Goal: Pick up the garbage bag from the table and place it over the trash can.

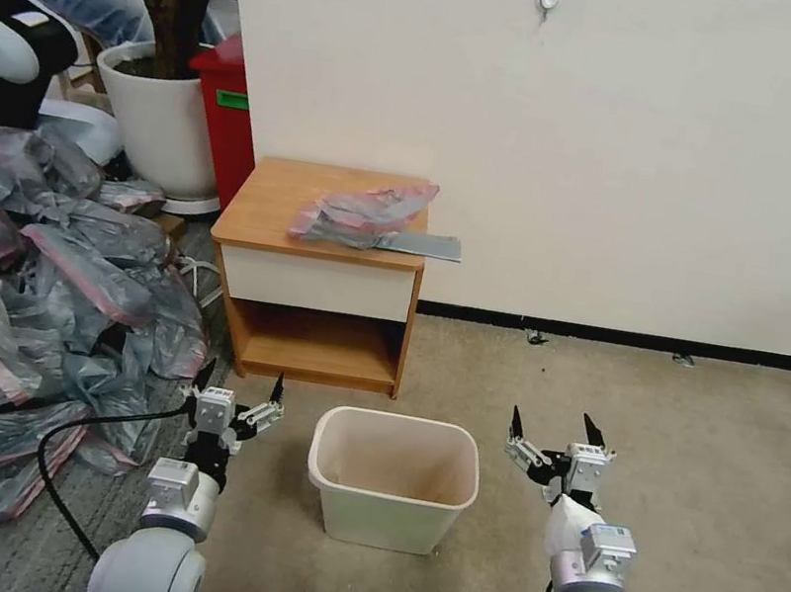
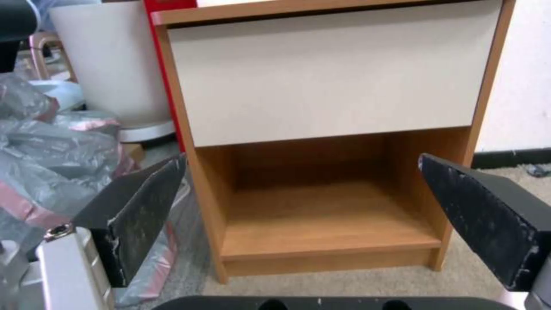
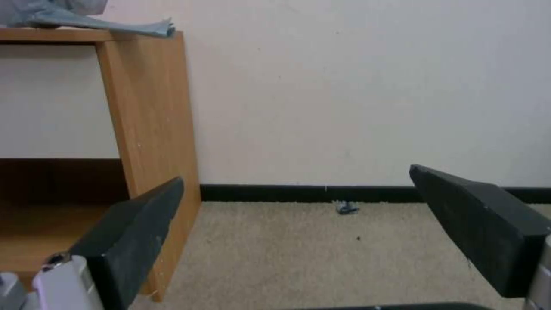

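The garbage bag (image 1: 369, 213) lies crumpled on the orange-brown top of the desk (image 1: 270, 206), toward its right rear part, with a flat grey end reaching past the desk's right front edge; its pink-red band shows along the folds. In the right wrist view that grey end (image 3: 132, 26) hangs just over the desk's top corner. The desk stands against the white wall (image 1: 638, 154), with a white drawer front and an open lower shelf beneath. The trash can (image 1: 392, 477) sits on the carpet (image 1: 732, 509) in front of the desk, a little to its right, upright and apart from it. Both arms reach forward low from the bottom of the head view, one on each side of the trash can, forearms roughly level and wrists pointing toward the wall. The left gripper (image 1: 240, 381) hovers near the desk's lower left leg, just beside the trash can's left rim, its jaws spread wide with nothing between them; the left wrist view looks straight into the desk's shelf opening (image 2: 321, 202). The right gripper (image 1: 555, 426) hovers over the carpet to the right of the trash can, jaws likewise wide apart and holding nothing. A heap of grey bags (image 1: 25, 297) lies on the floor to the left of the left arm.
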Robot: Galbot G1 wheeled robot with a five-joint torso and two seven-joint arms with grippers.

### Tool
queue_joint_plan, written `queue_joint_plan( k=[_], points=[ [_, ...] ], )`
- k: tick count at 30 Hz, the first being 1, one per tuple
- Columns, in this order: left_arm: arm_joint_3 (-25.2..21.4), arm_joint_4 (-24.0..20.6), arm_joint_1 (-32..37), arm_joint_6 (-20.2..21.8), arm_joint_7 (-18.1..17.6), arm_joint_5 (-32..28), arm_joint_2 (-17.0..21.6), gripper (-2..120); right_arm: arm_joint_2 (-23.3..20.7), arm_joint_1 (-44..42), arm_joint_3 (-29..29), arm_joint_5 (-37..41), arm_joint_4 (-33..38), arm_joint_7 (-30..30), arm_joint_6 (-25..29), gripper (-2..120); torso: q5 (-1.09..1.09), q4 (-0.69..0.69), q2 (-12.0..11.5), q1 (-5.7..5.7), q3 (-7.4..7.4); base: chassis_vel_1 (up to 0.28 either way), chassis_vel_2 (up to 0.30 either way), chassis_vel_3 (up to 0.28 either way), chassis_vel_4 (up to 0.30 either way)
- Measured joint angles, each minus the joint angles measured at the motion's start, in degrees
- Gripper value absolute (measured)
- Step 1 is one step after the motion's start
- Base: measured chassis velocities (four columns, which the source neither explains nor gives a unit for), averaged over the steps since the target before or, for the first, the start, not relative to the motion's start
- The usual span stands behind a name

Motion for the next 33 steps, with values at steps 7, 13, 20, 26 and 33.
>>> queue_joint_plan(
  k=[7,13,20,26,33],
  points=[
    [0.0,0.0,0.0,0.0,0.0,0.0,0.0,100,0.0,0.0,0.0,0.0,0.0,0.0,0.0,100,0.0,0.0,0.0,0.0,0.0,0.0,0.0,0.0,0.0],
    [0.0,0.0,0.0,0.0,0.0,0.0,0.0,100,0.0,0.0,0.0,0.0,0.0,0.0,0.0,100,0.0,0.0,0.0,0.0,0.0,0.0,0.0,0.0,0.0],
    [0.0,0.0,0.0,0.0,0.0,0.0,0.0,100,0.0,0.0,0.0,0.0,0.0,0.0,0.0,100,0.0,0.0,0.0,0.0,0.0,0.0,0.0,0.0,0.0],
    [0.0,0.0,0.0,0.0,0.0,0.0,0.0,100,0.0,0.0,0.0,0.0,0.0,0.0,0.0,100,0.0,0.0,0.0,0.0,0.0,0.0,0.0,0.0,0.0],
    [0.0,-0.3,0.1,0.2,0.0,-0.1,0.0,100,0.0,-0.1,0.1,0.0,0.2,0.0,-0.1,100,0.0,0.0,0.0,0.0,0.0,0.0,0.0,0.0,0.0]
  ],
)
